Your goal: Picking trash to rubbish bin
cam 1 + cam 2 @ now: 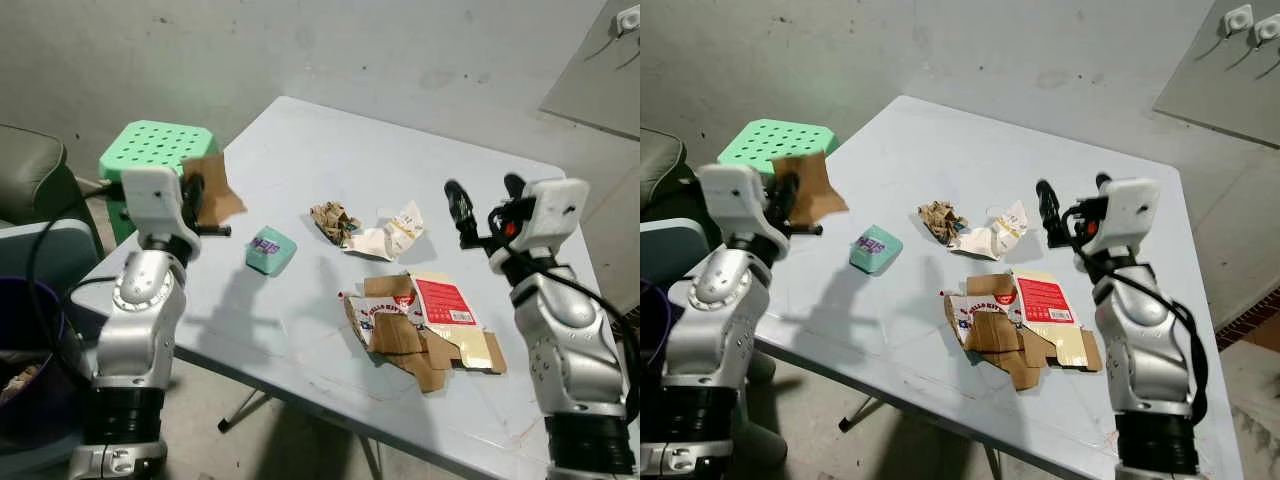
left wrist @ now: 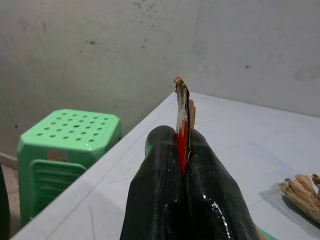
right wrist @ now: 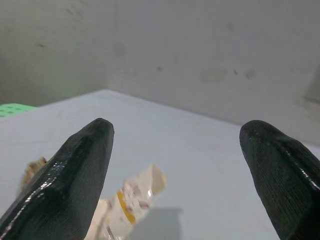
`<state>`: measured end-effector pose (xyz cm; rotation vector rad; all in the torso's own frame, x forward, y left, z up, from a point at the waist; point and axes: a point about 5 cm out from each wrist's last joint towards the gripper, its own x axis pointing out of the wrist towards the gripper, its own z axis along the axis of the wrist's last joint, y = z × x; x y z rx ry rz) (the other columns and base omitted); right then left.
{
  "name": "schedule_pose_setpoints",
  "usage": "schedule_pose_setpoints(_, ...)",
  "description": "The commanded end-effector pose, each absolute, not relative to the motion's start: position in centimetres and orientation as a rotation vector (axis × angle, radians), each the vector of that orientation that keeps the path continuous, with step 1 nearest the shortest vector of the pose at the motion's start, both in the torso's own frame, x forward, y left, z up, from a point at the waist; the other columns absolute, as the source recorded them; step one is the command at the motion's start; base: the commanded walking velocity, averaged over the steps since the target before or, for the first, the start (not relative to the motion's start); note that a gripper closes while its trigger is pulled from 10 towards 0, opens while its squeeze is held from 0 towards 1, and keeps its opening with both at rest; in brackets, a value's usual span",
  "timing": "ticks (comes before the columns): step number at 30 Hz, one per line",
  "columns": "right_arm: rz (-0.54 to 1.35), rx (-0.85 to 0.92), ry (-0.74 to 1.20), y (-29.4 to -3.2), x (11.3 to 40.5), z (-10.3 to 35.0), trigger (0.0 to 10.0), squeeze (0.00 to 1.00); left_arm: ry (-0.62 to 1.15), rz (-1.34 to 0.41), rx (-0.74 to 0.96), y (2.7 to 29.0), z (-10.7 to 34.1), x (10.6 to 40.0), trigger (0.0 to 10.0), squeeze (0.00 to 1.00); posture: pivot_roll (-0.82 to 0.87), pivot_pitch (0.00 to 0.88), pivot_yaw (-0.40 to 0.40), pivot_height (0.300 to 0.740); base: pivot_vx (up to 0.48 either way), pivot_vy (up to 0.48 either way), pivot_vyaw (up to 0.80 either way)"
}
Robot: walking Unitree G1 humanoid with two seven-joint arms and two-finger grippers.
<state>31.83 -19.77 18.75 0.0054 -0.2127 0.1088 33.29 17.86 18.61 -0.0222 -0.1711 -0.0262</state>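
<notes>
One cardboard scrap (image 1: 212, 190) sits pinched in left gripper (image 2: 182, 150) (raised).

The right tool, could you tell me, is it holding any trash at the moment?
No, the right tool is open, its fingers spread apart above the table.

Pale grey-blue rectangular tabletop (image 1: 300, 150) on folding metal legs (image 1: 245, 410). Stained grey concrete wall (image 1: 300, 50) behind. Green perforated plastic stool (image 1: 150, 148) just beyond the left claw (image 1: 192, 195). Dark upholstered chair (image 1: 30, 175) further left.
</notes>
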Motion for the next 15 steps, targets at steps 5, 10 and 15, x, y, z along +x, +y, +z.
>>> schedule_pose_setpoints(5, 0.026, 0.017, -0.224, -20.1, 31.5, 17.6, 10.0, 0.00, -0.219, -0.040, -0.037, 17.1, 17.9, 32.9, 10.0, 0.00, 0.05, 0.014, -0.081, 0.740, 0.000, 0.000, 0.00)
schedule_pose_setpoints(10, -0.012, 0.000, -0.199, -19.7, 30.9, 16.1, 10.0, 0.00, -0.176, -0.047, -0.077, 16.3, 16.3, 32.5, 10.0, 0.00, 0.05, 0.000, -0.074, 0.740, 0.000, 0.000, 0.00)
schedule_pose_setpoints(15, -0.048, -0.007, -0.185, -19.8, 30.2, 14.9, 10.0, 0.00, -0.153, -0.049, -0.096, 16.1, 15.2, 32.0, 10.0, 0.00, 0.05, 0.000, -0.062, 0.740, 0.000, 0.000, 0.00)
